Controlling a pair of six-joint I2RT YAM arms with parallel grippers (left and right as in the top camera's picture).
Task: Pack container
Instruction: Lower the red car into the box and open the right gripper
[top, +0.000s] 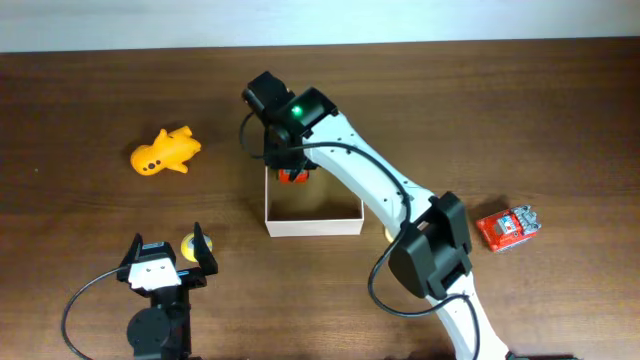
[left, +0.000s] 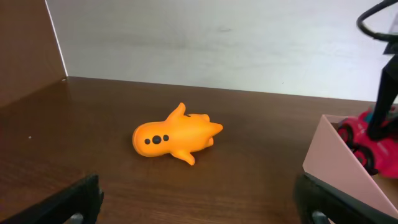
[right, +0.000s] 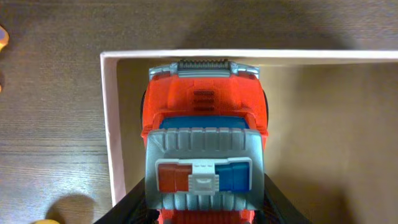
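Red truck (right: 205, 124) hugs container (right: 111, 124) left wall, right side open.

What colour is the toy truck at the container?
Toy truck: red-orange, grey trim, blue windows; clearest in the right wrist view.

One container (top: 313, 227), two cars (top: 293, 176) (top: 508, 227), one plane (top: 165, 152)
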